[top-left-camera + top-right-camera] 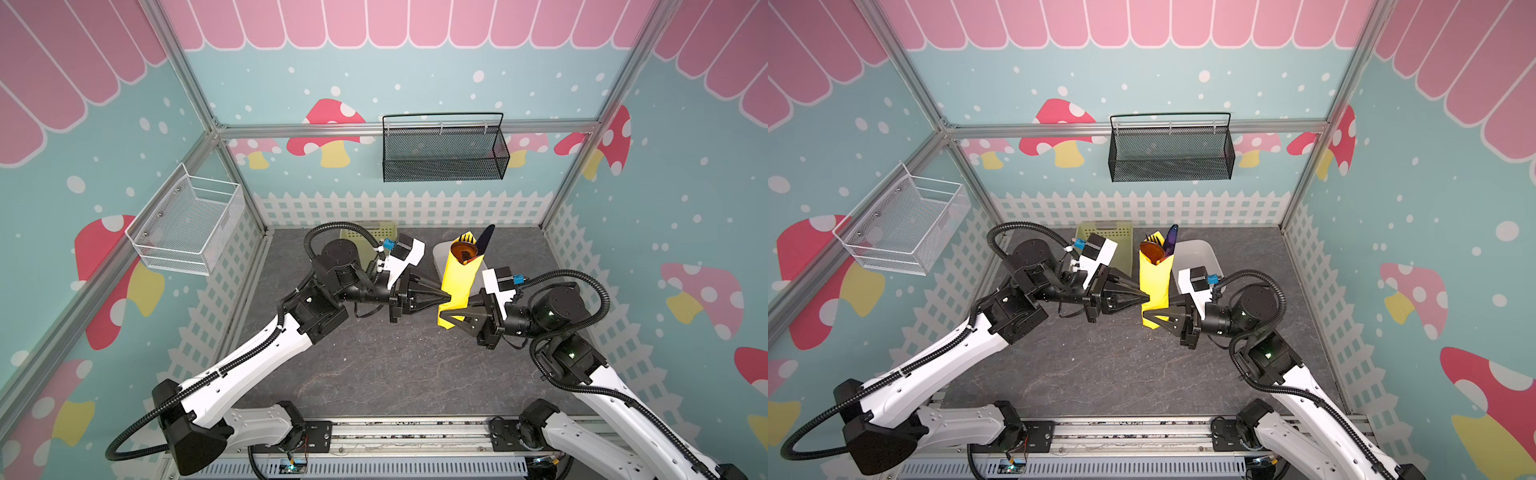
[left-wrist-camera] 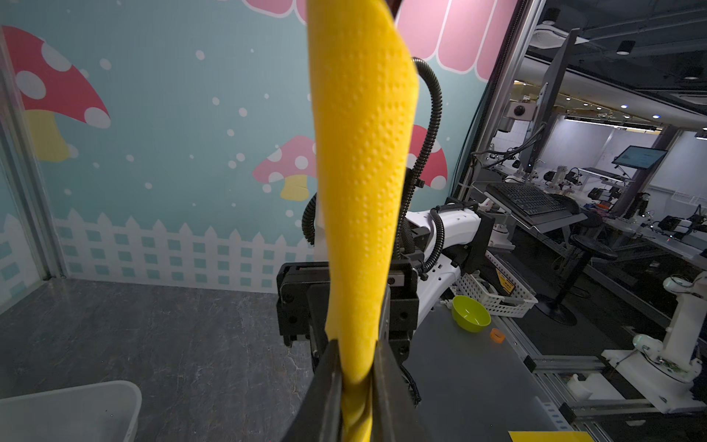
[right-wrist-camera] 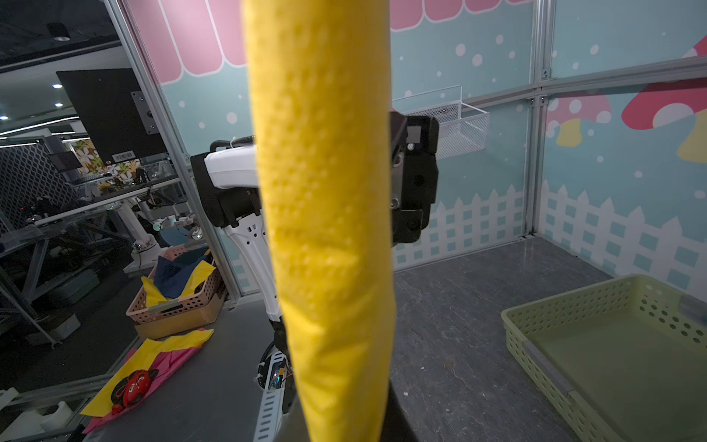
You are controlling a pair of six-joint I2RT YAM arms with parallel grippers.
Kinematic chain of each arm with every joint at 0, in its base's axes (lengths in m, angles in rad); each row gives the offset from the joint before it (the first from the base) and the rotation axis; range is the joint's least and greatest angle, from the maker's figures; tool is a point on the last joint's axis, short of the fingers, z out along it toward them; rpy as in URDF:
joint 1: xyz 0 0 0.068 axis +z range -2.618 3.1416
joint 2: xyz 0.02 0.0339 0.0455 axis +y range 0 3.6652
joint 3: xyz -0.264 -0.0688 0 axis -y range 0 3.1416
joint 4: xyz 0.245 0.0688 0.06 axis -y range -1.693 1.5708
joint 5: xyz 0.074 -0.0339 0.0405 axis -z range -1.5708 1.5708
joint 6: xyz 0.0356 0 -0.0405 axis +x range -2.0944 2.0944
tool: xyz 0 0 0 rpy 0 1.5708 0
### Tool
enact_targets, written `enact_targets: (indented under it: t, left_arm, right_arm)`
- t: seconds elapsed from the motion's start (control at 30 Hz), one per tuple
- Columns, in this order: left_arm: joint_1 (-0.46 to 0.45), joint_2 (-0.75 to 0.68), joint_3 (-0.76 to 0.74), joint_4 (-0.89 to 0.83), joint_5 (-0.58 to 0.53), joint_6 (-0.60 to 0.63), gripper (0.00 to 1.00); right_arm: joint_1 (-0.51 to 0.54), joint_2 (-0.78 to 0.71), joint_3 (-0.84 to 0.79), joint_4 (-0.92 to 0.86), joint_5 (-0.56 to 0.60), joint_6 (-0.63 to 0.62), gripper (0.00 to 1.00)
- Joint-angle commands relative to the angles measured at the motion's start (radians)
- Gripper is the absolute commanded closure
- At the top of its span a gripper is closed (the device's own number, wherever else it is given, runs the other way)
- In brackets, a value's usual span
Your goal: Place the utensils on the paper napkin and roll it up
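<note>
I see the paper napkin (image 1: 456, 286) rolled into a long yellow tube. It stands up on end over the middle of the dark grey bench (image 1: 374, 361). The utensils (image 1: 471, 245) are inside the roll, and their heads poke out of the open top end. In both top views I can make out the fork (image 1: 1151, 239) tines, the round shiny spoon (image 1: 1151, 252) head (it looks orange-brown in this light) and the purple-blue piece (image 1: 1170, 242), which sticks out the farthest.

The left pincer (image 1: 447, 298) comes in from the left and is pinched on the side of the roll, low down. In the left wrist view its two black fingers (image 2: 325, 386) squeeze the yellow paper thin between them. The right pincer (image 1: 444, 316) comes in from the right and grips the roll a little lower, near the bottom end. Its jaws are nearly together on the paper. In the right wrist view the roll fills the middle and hides most of that pincer.

The bottom of the roll does not touch the bench.

Behind the left arm sits the pale green basket (image 1: 1105, 231). Behind the roll sits a white bin (image 1: 1202, 254). Both are near the back of the bench.
</note>
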Motion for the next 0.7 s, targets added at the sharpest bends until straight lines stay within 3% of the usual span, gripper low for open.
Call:
enact_targets:
  t: [0.0,0.37,0.5,0.67]
  left_arm:
    - [0.003,-0.025,0.011,-0.059,-0.011,0.044,0.81]
    - [0.004,-0.020,0.037,-0.127,-0.048,0.082,0.97]
    - [0.004,-0.022,0.038,-0.129,-0.077,0.091,1.00]
    - [0.017,-0.029,0.041,-0.112,-0.100,0.091,1.00]
  right_arm:
    - [-0.004,-0.010,0.036,0.034,0.026,-0.023,1.00]
    - [-0.004,-0.013,0.030,0.025,0.038,-0.027,1.00]
    - [-0.004,-0.017,0.027,0.012,0.050,-0.034,0.89]
    - [-0.004,-0.020,0.021,0.000,0.057,-0.038,0.67]
